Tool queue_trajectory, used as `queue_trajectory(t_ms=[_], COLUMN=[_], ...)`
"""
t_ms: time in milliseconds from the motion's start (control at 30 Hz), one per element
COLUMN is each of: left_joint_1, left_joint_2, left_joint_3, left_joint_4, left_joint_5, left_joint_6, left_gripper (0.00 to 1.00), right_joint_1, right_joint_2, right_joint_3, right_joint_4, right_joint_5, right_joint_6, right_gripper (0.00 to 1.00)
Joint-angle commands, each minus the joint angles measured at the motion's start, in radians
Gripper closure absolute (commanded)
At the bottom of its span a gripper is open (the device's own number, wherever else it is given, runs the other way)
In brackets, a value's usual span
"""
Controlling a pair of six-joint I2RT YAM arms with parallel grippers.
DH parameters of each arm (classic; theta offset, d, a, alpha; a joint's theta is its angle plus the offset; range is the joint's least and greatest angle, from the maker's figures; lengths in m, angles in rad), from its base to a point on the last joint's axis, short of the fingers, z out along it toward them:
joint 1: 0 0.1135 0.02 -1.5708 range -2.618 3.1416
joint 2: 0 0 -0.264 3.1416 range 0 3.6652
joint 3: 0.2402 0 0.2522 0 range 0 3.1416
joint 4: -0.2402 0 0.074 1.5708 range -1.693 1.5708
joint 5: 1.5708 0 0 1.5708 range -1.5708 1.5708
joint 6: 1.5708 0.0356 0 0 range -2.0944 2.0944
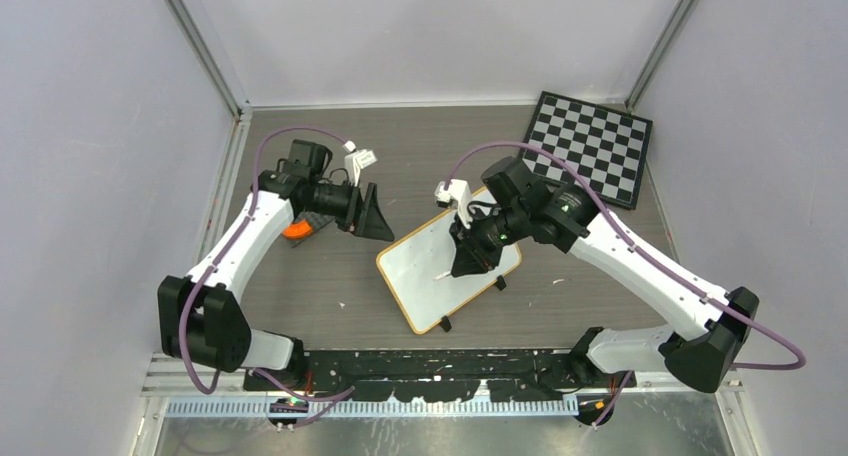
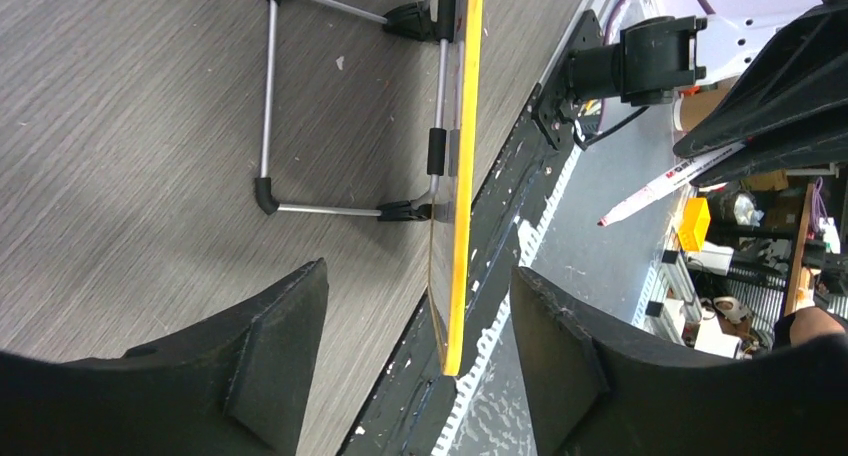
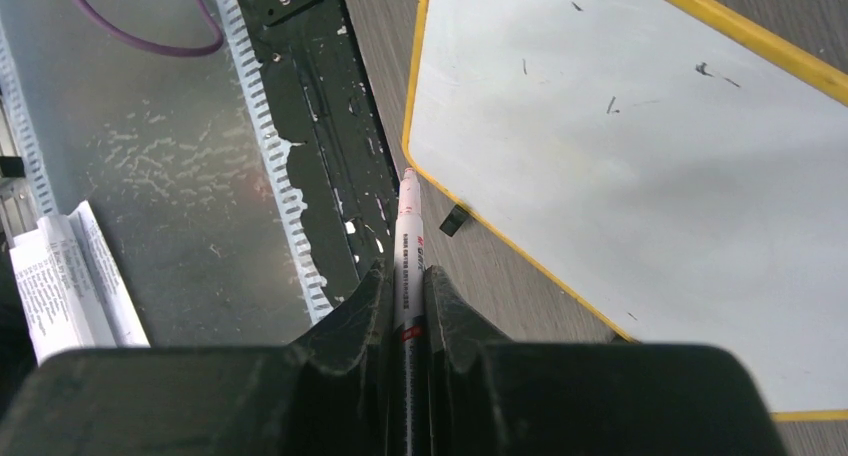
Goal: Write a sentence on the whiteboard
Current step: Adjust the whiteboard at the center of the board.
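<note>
Nearest me, a black mounting rail (image 1: 430, 361) runs along the front edge of the grey wood-grain table (image 1: 330, 306). Just beyond it, mid-table, sits the small white rectangular whiteboard with a thin orange-yellow rim (image 1: 425, 281). It is propped on a wire stand, and its long axis runs from near-left to far-right. Its face is bare apart from a few dark specks, so no sentence is on it yet. The right gripper (image 3: 407, 273) hangs over the board's middle, its black jaws pressed tight on a white-barrelled marker pen (image 3: 408, 226). The pen's tip points down and toward the near-left. Seen side-on from the left wrist, that tip stands clear of the surface, so I judge the writing has not begun. The coming move looks like a reach toward the far-left, across to the board's tilted face. The right arm is plainly the nearer one. The left gripper (image 2: 418, 276) waits off the board's left side, jaws spread and empty, aimed at the board's rim but apart from it. Farthest back, on the right, lies a black-and-white checkered board (image 1: 592, 146).
</note>
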Motion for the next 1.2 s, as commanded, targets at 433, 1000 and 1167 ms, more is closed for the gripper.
queue_trajectory(t_ms=[433,1000,1167], left_joint_1=[-0.037,-0.055,-0.065], left_joint_2=[0.016,0.041,0.036], left_joint_3=[0.043,0.064,0.066], left_joint_4=[-0.007,-0.021,-0.059], left_joint_5=[0.037,0.036,0.07], left_joint_6=[0.036,0.049,0.078], left_gripper=[0.48,0.57,0.57], right_joint_1=[0.059,0.087,0.097], right_joint_2=[0.022,0.071,0.093], right_joint_3=[0.068,0.11,0.122], right_joint_4=[0.062,0.106,0.146], right_joint_5=[0.051,0.134,0.181], right_joint_6=[0.054,0.092,0.118], right_gripper=[1.0,1.0,1.0])
